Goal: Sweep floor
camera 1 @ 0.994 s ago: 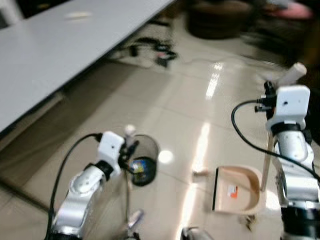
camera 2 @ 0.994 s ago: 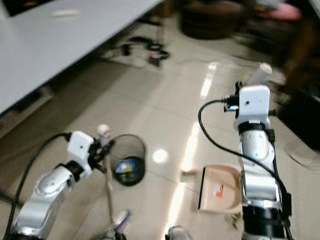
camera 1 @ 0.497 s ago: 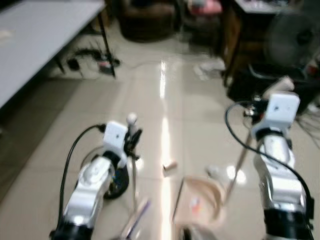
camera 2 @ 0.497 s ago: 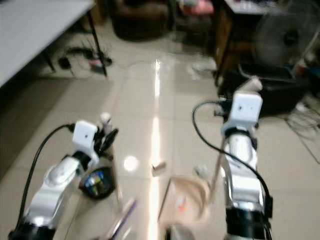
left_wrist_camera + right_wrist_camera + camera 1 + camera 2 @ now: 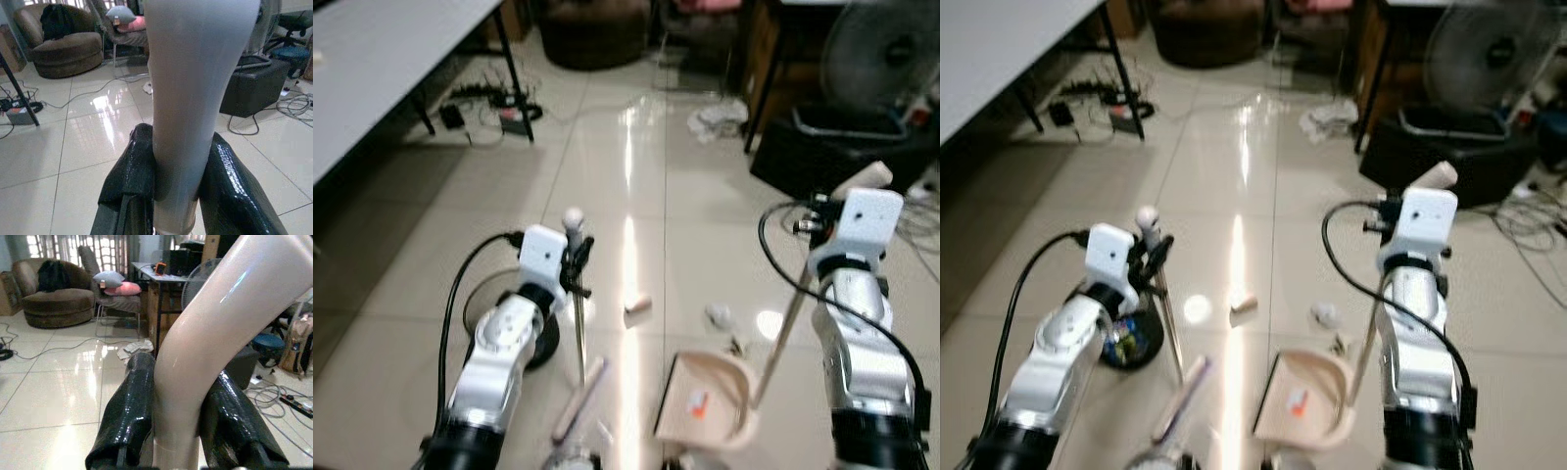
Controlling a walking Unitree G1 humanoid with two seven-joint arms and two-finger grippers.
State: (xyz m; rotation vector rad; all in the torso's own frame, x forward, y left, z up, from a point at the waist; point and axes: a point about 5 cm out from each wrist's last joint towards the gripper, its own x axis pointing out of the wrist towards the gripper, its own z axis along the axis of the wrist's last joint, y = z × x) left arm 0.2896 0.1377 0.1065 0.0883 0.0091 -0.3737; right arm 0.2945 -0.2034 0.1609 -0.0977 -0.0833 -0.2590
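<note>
Clamping the stiff, light broom handle (image 5: 578, 313) near its top, the left gripper (image 5: 168, 196) holds firm; the right gripper (image 5: 178, 431) pinches the smooth dustpan handle (image 5: 781, 338).

1. Glossy beige tile floor (image 5: 685, 196) spreads before me.
2. My dustpan (image 5: 710, 397) rests on it at 5 o'clock.
3. A small cylinder scrap (image 5: 637, 305) lies dead centre; a crumpled wad (image 5: 718, 314) at 3 o'clock of it.
4. Cables (image 5: 489, 98) sprawl at 11 o'clock.
</note>
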